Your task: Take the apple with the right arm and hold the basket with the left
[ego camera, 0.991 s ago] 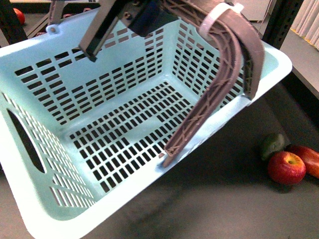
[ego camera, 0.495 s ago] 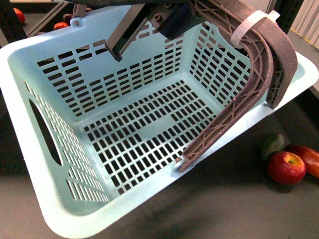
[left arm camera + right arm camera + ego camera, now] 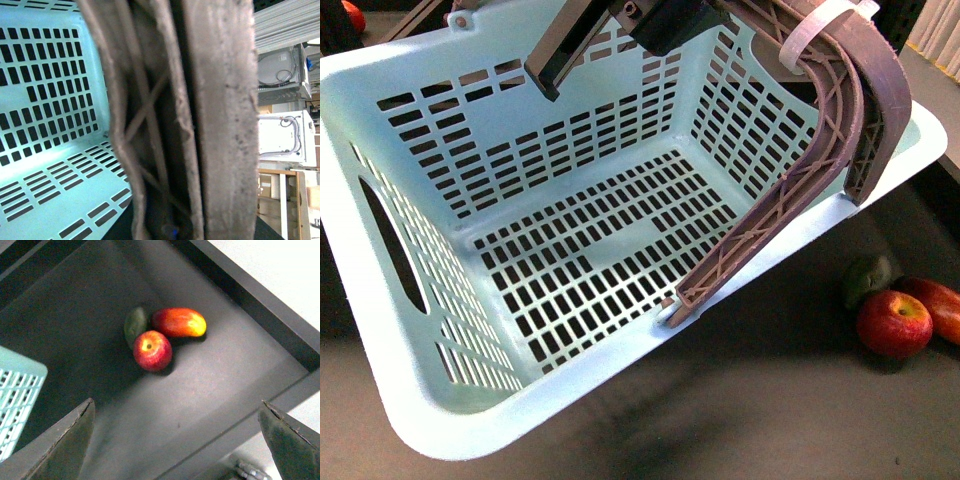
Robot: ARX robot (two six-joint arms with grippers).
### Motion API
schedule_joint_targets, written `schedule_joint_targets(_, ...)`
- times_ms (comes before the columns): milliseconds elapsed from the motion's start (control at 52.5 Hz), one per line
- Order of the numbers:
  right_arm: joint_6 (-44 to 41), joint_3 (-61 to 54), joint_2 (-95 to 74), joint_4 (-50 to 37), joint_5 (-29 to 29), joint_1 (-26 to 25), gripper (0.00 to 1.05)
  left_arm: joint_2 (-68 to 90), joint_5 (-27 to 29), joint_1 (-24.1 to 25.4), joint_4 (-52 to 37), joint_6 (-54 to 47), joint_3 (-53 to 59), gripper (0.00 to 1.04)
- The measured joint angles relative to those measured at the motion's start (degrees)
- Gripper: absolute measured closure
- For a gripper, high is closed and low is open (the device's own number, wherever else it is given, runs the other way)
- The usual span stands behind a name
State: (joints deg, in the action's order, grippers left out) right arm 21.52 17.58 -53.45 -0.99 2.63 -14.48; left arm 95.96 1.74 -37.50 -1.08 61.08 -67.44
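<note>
The apple [image 3: 152,350] lies on the dark table [image 3: 75,305], not yet picked, with its stem dimple up. It touches the avocado [image 3: 135,325] on one side and the long red-orange fruit [image 3: 179,322] on another, so the three make one small group. My right hand [image 3: 177,440] hangs well above them, wide open and empty; I see only its two fingertips [image 3: 65,445] at the corners of the right wrist view. So the picking half of the task is not done. I judge the holding half is done. In the front view the basket [image 3: 380,130] is empty, tilted, and seems to hang over the table with a shadow below it. My left hand [image 3: 620,30] is at the top of its brown handle [image 3: 820,170]. The left wrist view is filled by this handle, very near, so I judge that this hand is closed on it, although I cannot see both jaws. For room: the side of the apple away from the two other fruits is free table, and from above nothing covers it. A raised dark border [image 3: 260,305] runs along the table behind the long fruit, near to it. The right part of the basket's rim is nearest the avocado in the front view, so I think my right arm should come straight down and keep clear of that rim.
</note>
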Motion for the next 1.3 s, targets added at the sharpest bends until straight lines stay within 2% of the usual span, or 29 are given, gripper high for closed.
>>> schedule_joint_targets(114, -6.10, 6.14, -20.98, -11.61, -1.44, -1.25, 0.09, 0.00, -0.02, 0.00, 0.00, 0.02, 0.00, 0.89)
schedule_joint_targets(267, -12.70, 13.03, -39.30, -14.53, -2.27, -0.04, 0.09, 0.00, -0.11, 0.00, 0.00, 0.02, 0.00, 0.89)
schedule_joint_targets(457, -16.55, 19.67, -52.13, -14.08, -1.11, 1.53, 0.09, 0.00, -0.20, -0.02, 0.00, 0.02, 0.00, 0.89)
schedule_joint_targets(991, -17.79, 39.67, -75.28, -7.96, 2.78, 8.94, 0.09, 0.00, -0.11, 0.00, 0.02, 0.00, 0.00, 0.89)
schedule_joint_targets(1296, -18.43, 49.83, -83.52, -4.81, 3.65, 9.81, 0.09, 0.00, -0.11, 0.00, 0.00, 0.02, 0.00, 0.89)
